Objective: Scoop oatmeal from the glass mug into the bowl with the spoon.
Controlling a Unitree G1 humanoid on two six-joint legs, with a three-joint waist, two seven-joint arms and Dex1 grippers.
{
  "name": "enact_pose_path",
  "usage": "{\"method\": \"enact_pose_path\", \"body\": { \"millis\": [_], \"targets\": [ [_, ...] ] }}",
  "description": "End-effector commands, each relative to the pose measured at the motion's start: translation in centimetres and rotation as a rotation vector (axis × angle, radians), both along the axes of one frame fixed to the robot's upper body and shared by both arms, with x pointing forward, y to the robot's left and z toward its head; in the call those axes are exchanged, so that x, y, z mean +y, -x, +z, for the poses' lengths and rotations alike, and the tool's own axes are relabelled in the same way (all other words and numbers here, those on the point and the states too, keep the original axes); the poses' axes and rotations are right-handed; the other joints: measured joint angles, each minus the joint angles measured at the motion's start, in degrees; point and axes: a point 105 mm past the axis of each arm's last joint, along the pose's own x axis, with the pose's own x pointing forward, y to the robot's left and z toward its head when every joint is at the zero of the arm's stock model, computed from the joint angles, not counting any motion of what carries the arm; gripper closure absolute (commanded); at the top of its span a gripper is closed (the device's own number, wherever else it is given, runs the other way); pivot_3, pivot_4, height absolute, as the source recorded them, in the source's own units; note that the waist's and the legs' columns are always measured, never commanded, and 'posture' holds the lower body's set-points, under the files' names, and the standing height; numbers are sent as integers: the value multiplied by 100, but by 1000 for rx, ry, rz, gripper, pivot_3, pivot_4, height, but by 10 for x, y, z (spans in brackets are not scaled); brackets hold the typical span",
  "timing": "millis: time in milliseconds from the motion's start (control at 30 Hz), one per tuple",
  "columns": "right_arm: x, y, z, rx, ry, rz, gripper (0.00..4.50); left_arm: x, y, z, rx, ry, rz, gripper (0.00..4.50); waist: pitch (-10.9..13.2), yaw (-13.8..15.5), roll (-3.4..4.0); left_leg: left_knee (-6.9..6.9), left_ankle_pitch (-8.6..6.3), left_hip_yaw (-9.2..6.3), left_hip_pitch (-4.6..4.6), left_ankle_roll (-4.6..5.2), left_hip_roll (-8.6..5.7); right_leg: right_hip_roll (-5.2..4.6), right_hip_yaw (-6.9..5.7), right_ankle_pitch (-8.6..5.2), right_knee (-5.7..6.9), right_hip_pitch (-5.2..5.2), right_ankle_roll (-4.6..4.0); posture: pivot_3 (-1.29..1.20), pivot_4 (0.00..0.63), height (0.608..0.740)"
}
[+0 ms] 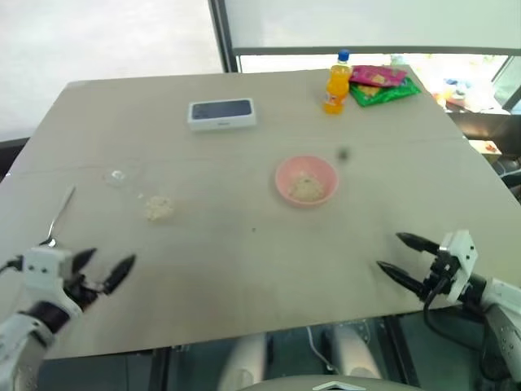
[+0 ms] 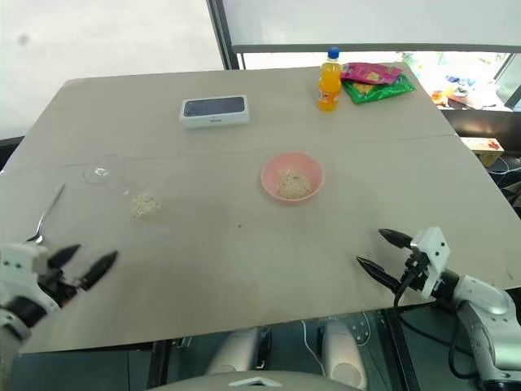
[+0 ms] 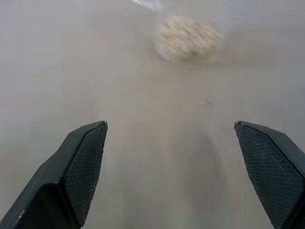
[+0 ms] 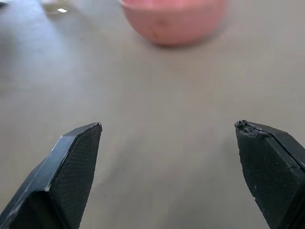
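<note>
L claw point(image 1: 104, 270): jaws spread wide, nothing in them. I've got it low at the near-left edge of the counter point(image 1: 244, 244), pointing fwd toward the oat heap, bc the spoon and mug both sit on that side.

R claw point(image 1: 403, 254): also spread wide, empty. Moving near the near-right edge, aimed at the bowl, so it's free to steady the bowl if needed.

Spoon point(image 1: 59, 218): flat on the counter at far left, handle running away from me, small bowl end nearest, just beside the L claw but not touching. Closest tool to that claw, so my guess is L does the pick.

Glass mug point(image 1: 120, 176): looks to be lying on its side beyond the spoon; so see-through I can't tell for sure. Well apart from the bowl.

Oatmeal point(image 1: 160, 208): small pale heap just beside the mug, seemingly at its mouth; can't tell if it's inside the glass or spilled on the counter. In the L wrist view it's dead ahead between the fingers.

Bowl point(image 1: 306, 180): upright mid-counter w/ some oats already inside, so part of the job reads as done.

Clutter: orange bottle point(image 1: 336, 82), snack packets point(image 1: 383, 85), white box point(image 1: 221, 114) at the far edge, well out of the way.

Next, I reckon: grab the spoon; thin and flat, so a tricky pinch.
</note>
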Motion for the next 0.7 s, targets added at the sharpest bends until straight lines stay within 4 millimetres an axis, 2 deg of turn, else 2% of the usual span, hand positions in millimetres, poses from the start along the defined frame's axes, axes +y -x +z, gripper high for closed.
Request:
{"method": "enact_pose_path", "body": {
  "millis": [33,133,200,333,467,567,700],
  "targets": [
    [30,13,30,-55,-11,199,0,20,-7,22,-1,-49,49,81,0,-5,-1,0,0,0,-1,0,0,0,0,0,-1,0,0,0,150,740],
    [53,23,57,-122,-16,348,0,38,-15,34,27,-92,94,81,2,-13,-3,-3,0,1,-7,0,-2,0,0,1,-9,-5,1,0,150,740],
    [59,30,65,-143,4,417,0,56,-17,35,81,-131,139,81,13,-19,-13,-8,-1,3,-10,-1,-2,-1,1,1,-12,-13,1,0,150,740],
    [58,31,64,-133,19,424,0,77,-20,40,136,-155,179,81,18,-5,-24,-13,-1,-14,-17,-1,0,3,-18,1,-10,-17,0,0,150,740],
    [54,31,55,-123,56,400,0,99,-21,41,198,-167,227,81,21,0,-27,-13,-1,-15,-19,-1,-8,-7,-22,1,-11,-16,1,0,150,740],
    [54,30,52,-125,58,381,0,108,-24,44,236,-150,243,81,25,-4,-42,-13,-1,-20,-19,-1,-9,-6,-26,2,-7,-17,1,0,150,740],
    [54,26,57,-139,32,347,0,121,-25,33,334,-166,269,81,29,-11,-43,-12,0,-23,-17,-2,-11,-5,-30,2,0,-16,1,0,150,740]
  ]
}}
